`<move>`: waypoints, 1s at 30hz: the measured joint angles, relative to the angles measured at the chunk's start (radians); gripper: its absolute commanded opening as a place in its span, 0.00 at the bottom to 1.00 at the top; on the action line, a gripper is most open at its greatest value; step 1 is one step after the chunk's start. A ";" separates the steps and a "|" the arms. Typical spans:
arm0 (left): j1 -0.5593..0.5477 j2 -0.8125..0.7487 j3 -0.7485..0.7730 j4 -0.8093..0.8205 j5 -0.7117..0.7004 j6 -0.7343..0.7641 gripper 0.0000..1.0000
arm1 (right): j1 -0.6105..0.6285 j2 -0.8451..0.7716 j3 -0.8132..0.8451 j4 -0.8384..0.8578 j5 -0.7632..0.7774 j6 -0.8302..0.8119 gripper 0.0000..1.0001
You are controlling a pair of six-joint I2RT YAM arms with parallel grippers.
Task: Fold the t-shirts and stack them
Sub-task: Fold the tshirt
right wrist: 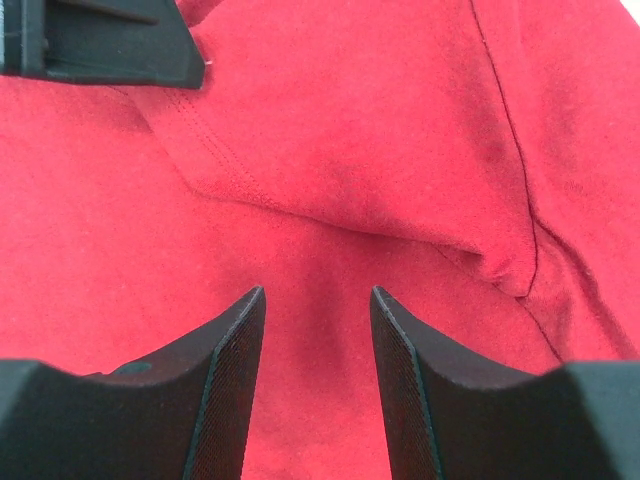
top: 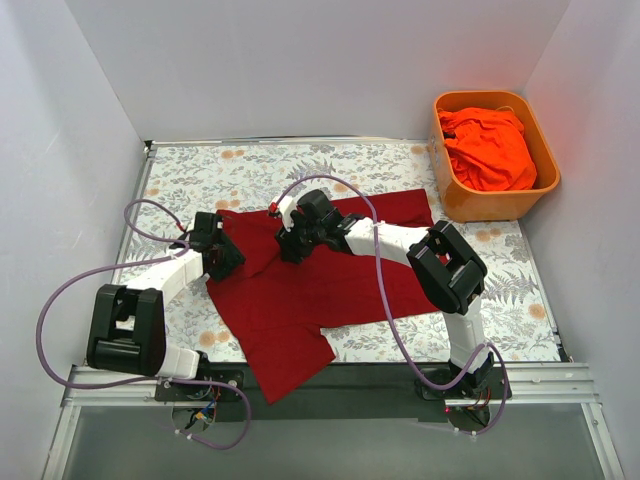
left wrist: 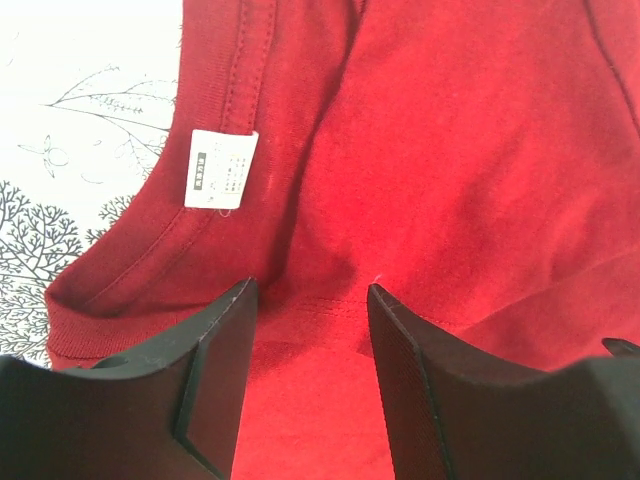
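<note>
I see soft crimson shirt [top: 300,300] lying creased, white label [left wrist: 220,168] by ribbed collar [left wrist: 130,265], my left gripper [left wrist: 310,288] and right gripper [right wrist: 317,292] both spread over it, orange shirt [top: 490,148] crumpled in tub [top: 495,205]

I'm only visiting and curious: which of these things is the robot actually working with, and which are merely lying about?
Part of the job:
dark red t-shirt, spread out

Just lying about:
orange-red t-shirt, bundled up
orange plastic tub, holding the bundled shirt
floral table cover
</note>
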 measured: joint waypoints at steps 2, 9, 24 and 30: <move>0.000 0.006 -0.002 0.001 -0.005 0.003 0.47 | 0.000 0.000 0.000 0.002 0.000 0.000 0.45; -0.001 0.019 -0.002 0.002 -0.011 0.018 0.27 | 0.000 0.000 -0.001 0.005 0.000 0.000 0.45; -0.025 -0.056 0.015 -0.043 0.010 0.002 0.00 | 0.000 0.000 -0.001 0.005 0.000 0.001 0.45; -0.026 -0.142 0.044 -0.081 0.026 -0.032 0.00 | 0.000 0.000 -0.001 0.005 0.008 0.000 0.45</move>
